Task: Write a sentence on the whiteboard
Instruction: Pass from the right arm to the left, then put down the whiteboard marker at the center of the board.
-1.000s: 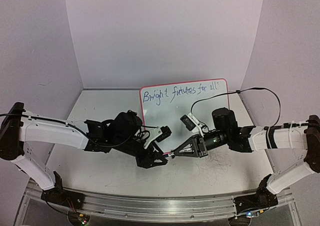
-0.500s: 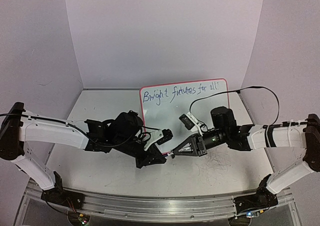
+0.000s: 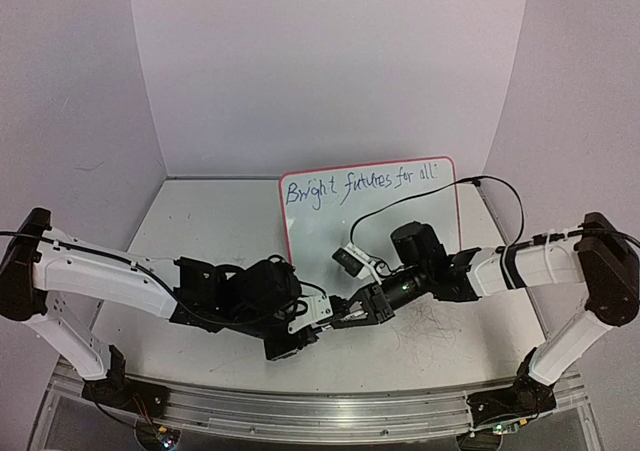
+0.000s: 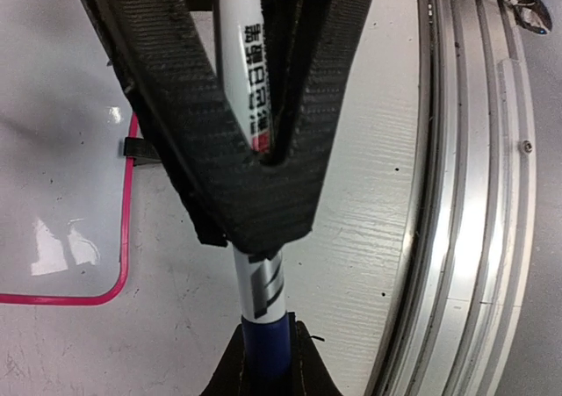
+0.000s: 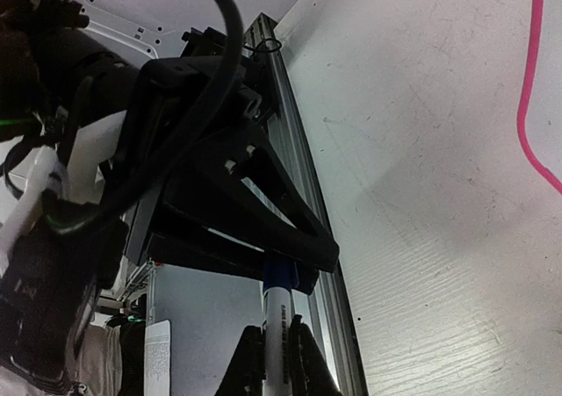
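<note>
1. Beyond both grippers, well apart from them, the whiteboard (image 3: 400, 236) stands propped up, its sentence (image 3: 358, 186) reading "Bright futures for all" in blue along the top.
2. Between the grippers one pen (image 4: 262, 282) is held: the right gripper (image 5: 272, 361) is clamped on its white barrel, the left gripper (image 4: 265, 365) on its blue end.
3. Writing looks finished; probably only capping the pen and setting it down remain.

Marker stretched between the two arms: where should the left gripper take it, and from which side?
On the blue end of the marker, coming end-on, opposite the right gripper. That gripper's fingers cover the white barrel, so only a bit of white and the short blue stub stick out past them. The left gripper is shut there.
</note>
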Robot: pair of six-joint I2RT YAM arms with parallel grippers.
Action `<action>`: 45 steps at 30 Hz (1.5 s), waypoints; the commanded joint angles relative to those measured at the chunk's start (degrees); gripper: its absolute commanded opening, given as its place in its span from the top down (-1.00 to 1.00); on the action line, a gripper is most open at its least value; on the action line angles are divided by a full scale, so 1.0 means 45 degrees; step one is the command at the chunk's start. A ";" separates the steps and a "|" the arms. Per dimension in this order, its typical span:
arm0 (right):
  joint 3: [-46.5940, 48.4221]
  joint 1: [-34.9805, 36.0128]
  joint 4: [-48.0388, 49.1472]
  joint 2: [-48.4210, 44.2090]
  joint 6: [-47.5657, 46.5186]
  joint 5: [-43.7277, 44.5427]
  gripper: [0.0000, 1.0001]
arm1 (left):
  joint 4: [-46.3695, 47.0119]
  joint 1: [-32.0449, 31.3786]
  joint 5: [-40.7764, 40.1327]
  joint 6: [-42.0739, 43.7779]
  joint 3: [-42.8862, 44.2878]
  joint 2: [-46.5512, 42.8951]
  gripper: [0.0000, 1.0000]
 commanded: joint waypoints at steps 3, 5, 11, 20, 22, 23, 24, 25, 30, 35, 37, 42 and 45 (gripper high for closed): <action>0.1115 0.1348 0.1754 0.0593 0.1394 0.0185 1.00 | 0.5374 -0.0567 -0.2223 0.0289 0.0733 -0.0703 1.00; 0.1035 0.1629 0.1846 0.0484 0.0950 0.0726 1.00 | 0.5564 -0.0522 -0.1587 0.0073 0.0764 -0.0858 1.00; 0.0596 0.2095 0.2293 0.0519 -0.0513 0.1641 1.00 | 0.5790 0.0110 0.1163 -0.0794 0.0544 -0.1377 1.00; -0.0728 0.0486 0.2278 -0.0471 0.0066 0.2822 0.41 | 0.4095 0.0189 0.0924 -0.0923 -0.1416 -0.2277 1.00; -0.0848 0.0127 0.1999 -0.1057 -0.0003 0.2834 0.11 | 0.3630 0.0197 0.0905 -0.1101 -0.1745 -0.2142 1.00; -0.0815 -0.0049 0.1684 -0.1302 -0.0101 0.2859 -0.01 | 0.3407 0.0191 0.0876 -0.1186 -0.1848 -0.1993 1.00; -0.0704 -0.0259 0.1127 -0.1503 -0.0282 0.2941 -0.08 | 0.3326 0.0217 0.0880 -0.1244 -0.1918 -0.1846 1.00; -0.0593 -0.0470 0.0569 -0.1704 -0.0464 0.3023 -0.16 | 0.3244 0.0243 0.0885 -0.1302 -0.1988 -0.1699 1.00; -0.0658 -0.1174 -0.0991 -0.3648 -0.0692 0.3994 -0.72 | 0.3215 0.0544 0.0955 -0.1604 -0.2136 -0.0945 1.00; 0.0115 -0.1977 -0.4521 -0.6063 -0.1348 0.8019 -0.90 | 0.2848 0.0950 0.0758 -0.2307 -0.1572 0.0424 1.00; 0.0729 -0.2006 -0.5822 -0.6964 -0.1417 1.0011 -0.94 | 0.2625 0.0971 0.0556 -0.2505 -0.1185 0.1226 1.00; 0.1677 -0.2005 -0.7304 -0.8525 -0.1663 1.2679 -0.97 | 0.1892 0.0962 0.0321 -0.2589 -0.0167 0.2540 0.96; 0.1915 -0.2004 -0.7549 -0.9086 -0.1751 1.3025 -0.97 | 0.1832 0.0934 0.0274 -0.2528 -0.0065 0.2676 0.81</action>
